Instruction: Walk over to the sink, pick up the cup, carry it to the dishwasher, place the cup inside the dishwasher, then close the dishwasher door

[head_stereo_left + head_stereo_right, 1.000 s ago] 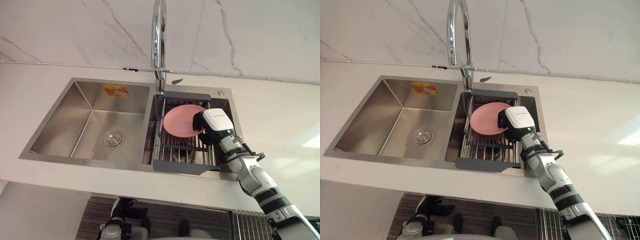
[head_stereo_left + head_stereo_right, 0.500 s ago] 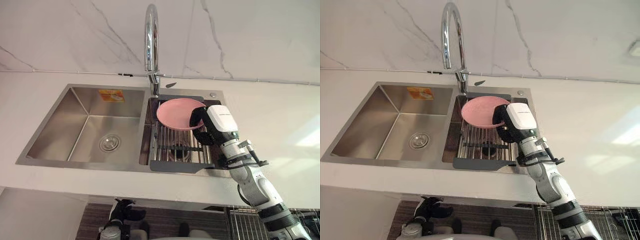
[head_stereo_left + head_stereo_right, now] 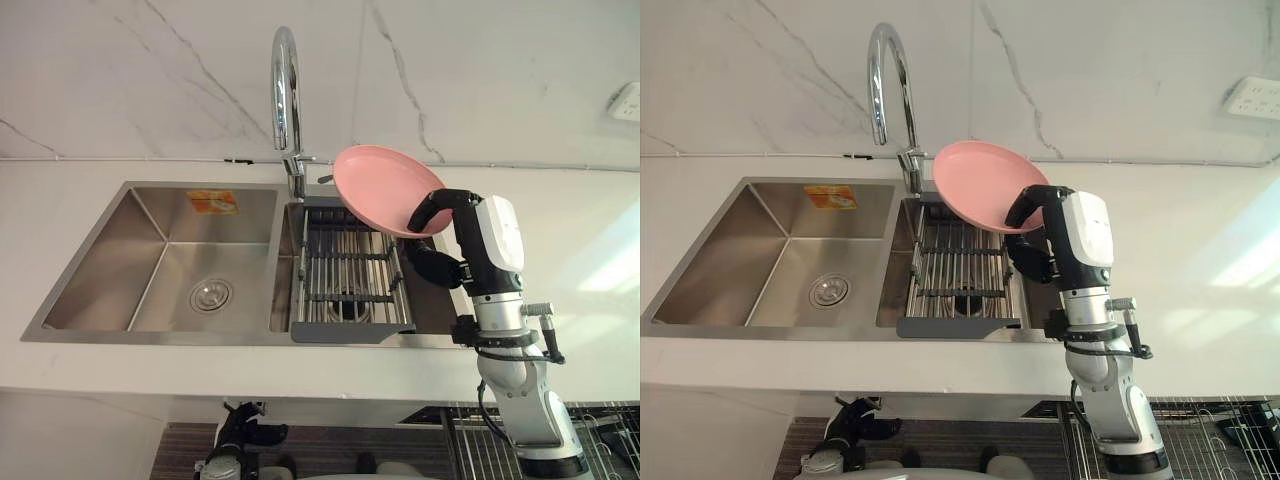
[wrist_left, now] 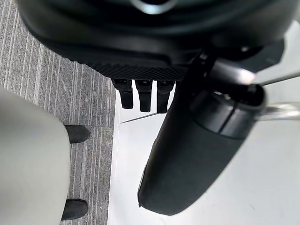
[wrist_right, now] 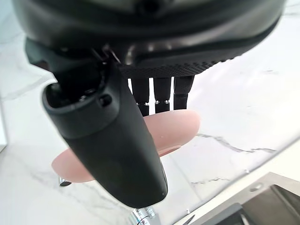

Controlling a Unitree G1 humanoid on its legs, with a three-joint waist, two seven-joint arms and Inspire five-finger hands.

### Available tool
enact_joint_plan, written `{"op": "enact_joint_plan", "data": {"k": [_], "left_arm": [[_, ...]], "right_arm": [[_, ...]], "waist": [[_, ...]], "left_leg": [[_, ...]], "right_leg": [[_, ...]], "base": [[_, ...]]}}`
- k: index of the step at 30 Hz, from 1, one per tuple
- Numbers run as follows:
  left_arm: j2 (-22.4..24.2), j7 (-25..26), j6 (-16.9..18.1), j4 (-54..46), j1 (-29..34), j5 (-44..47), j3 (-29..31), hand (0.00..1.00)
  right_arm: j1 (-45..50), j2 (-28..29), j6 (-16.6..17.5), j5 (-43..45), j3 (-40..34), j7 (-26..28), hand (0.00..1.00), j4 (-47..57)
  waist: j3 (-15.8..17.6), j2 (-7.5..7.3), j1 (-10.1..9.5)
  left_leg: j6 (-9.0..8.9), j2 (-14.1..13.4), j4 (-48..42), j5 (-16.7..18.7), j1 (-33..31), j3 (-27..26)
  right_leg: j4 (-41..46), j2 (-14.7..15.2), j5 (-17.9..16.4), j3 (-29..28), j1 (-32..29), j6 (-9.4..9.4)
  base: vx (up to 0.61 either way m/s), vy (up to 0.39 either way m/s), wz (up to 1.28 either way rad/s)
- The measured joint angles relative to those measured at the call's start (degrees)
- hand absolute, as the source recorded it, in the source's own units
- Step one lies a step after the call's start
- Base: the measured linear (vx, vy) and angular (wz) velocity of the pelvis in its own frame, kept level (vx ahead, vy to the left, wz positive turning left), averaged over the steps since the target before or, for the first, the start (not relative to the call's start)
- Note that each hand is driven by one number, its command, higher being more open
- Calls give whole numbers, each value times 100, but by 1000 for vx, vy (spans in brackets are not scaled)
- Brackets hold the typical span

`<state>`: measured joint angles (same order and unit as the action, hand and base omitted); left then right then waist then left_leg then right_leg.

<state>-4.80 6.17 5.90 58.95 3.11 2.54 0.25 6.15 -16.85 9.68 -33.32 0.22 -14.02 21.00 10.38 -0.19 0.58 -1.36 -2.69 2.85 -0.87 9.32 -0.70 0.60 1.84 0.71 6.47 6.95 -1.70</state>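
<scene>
On my far left, the left hand (image 4: 140,51) hangs low below the counter (image 3: 585,250), fingers relaxed and holding nothing. An orange sticker (image 3: 212,201) sits on the far wall of the sink (image 3: 150,215); I cannot read its print. Right of the faucet (image 3: 285,90), the pink plate (image 3: 380,185) tilts above the drying rack (image 3: 345,275). The right hand (image 3: 462,242), forearm upright, pinches the plate's right rim, fingers on top and thumb under it.

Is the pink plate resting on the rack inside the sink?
No, the right hand holds the pink plate tilted in the air above the rack, with its fingers curled over the rim.
</scene>
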Motion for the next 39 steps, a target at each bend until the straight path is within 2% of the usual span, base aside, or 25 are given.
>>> {"op": "enact_joint_plan", "data": {"k": [5,10,13,16,18,21,23,24,25,26,28,29,30,31,32,34,35,37,38,39], "left_arm": [[6,82,-9,39,1,40,0,90],[-1,95,-14,49,-1,72,-14,90],[-27,41,61,50,-11,68,-95,90],[-38,-8,199,36,-112,71,-304,90],[-25,-8,209,18,-131,77,-304,90],[-11,-13,224,24,-142,69,-308,90],[-28,-19,241,26,-131,70,-306,90],[-32,-19,246,22,-130,74,-299,90],[-32,-14,259,16,-133,76,-291,90],[-49,-11,274,11,-132,79,-287,90],[-60,-113,219,0,-127,241,-188,90],[-96,-234,129,-46,-135,354,-96,90],[-101,-244,107,-44,-172,355,-66,90],[-76,-174,115,5,-234,356,-36,90],[-28,-75,114,-3,-261,396,114,90],[-109,46,93,11,-288,455,170,90],[-125,111,69,26,-283,454,161,90],[-223,114,95,-38,-235,405,139,90],[-320,112,148,-127,-204,274,66,90],[-361,177,133,-124,-206,262,82,90]], "right_arm": [[395,301,-3,4,-1,-32,30,192],[507,353,-1,38,-1,-99,30,492],[508,322,11,75,-24,-174,30,673],[306,65,42,206,-24,-277,30,720],[147,-103,39,216,-17,-275,30,613],[-102,-319,30,213,-39,-272,30,374],[-49,-323,25,194,-83,-273,30,379],[-57,-323,19,152,-145,-274,30,401],[-83,-323,-26,60,-188,-275,30,401],[-109,-321,-70,-14,-194,-275,30,389],[-181,-321,-200,-177,-208,-285,30,351],[-238,-290,-302,-257,-190,-284,30,293],[-289,-276,-316,-284,-186,-284,30,251],[-382,-274,-333,-289,-173,-284,30,168],[-497,-267,-343,-295,-78,-281,30,69],[-483,-250,-337,-341,61,-266,30,50],[-480,-215,-298,-434,149,-262,30,54],[-469,-184,-210,-537,288,-254,30,55],[-455,-151,-159,-597,307,-215,30,55],[-456,-141,-146,-644,307,-213,30,55]], "waist": [[-10,16,34],[-11,24,37],[2,49,36],[72,171,37],[97,196,24],[119,233,59],[140,183,117],[151,167,165],[163,155,159],[178,131,155],[200,113,154],[265,14,169],[294,12,168],[361,77,148],[469,26,70],[479,-69,57],[439,-126,64],[348,-276,36],[253,-417,5],[202,-493,-5]], "left_leg": [[-8,-22,16,-5,44,-57],[-16,-28,-135,38,-36,-62],[-35,-36,-710,299,-446,31],[-72,-67,-1491,555,-1125,147],[-101,-61,-1700,614,-1287,246],[-76,-20,-2225,1028,-1468,549],[-92,65,-2238,1060,-1474,460],[-46,129,-2248,1053,-1506,369],[15,142,-2284,1058,-1563,156],[45,141,-2327,1073,-1584,32],[216,119,-2543,1144,-1726,-405],[318,129,-2601,1154,-1767,-715],[392,64,-2520,1111,-1755,-821],[463,-52,-2391,1036,-1707,-1041],[477,-177,-2277,978,-1612,-1357],[546,-217,-2120,939,-1496,-1615],[507,-239,-1957,910,-1447,-1809],[436,-226,-1696,903,-1456,-2062],[285,-155,-1686,831,-1566,-2071],[233,-106,-1741,795,-1646,-2055]], "right_leg": [[0,-25,10,-52,7,14],[2,-28,18,-61,3,26],[38,-29,9,8,-102,28],[408,-51,-40,34,-599,60],[664,-29,-94,-4,-824,79],[877,-73,-197,-186,-1016,11],[968,-5,-242,-321,-1104,-58],[998,36,-218,-478,-1221,-91],[1043,50,-128,-688,-1361,-206],[1047,38,-69,-825,-1433,-217],[969,-11,177,-1194,-1623,-266],[875,-41,271,-1456,-1744,-209],[757,-19,217,-1429,-1731,-124],[773,68,5,-1064,-1715,158],[1840,205,-252,-545,-2055,157],[2885,400,-618,-147,-2103,147],[3152,479,-896,7,-1956,120],[2823,511,-1145,121,-1469,17],[1909,494,-1235,80,-1128,-9],[1468,487,-1298,21,-1014,-76]], "base": [[-22,-7,-5],[-32,-5,-1],[-45,-5,10],[-60,0,6],[-62,7,-11],[-88,56,-31],[-117,132,-33],[-115,182,-60],[-90,166,-74],[-85,171,-93],[-86,183,-111],[-132,216,-100],[-190,170,-100],[-223,101,-109],[-236,80,-112],[-163,37,-83],[-140,-26,-68],[-117,-95,-76],[-64,-116,-76],[-41,-121,-78]]}}
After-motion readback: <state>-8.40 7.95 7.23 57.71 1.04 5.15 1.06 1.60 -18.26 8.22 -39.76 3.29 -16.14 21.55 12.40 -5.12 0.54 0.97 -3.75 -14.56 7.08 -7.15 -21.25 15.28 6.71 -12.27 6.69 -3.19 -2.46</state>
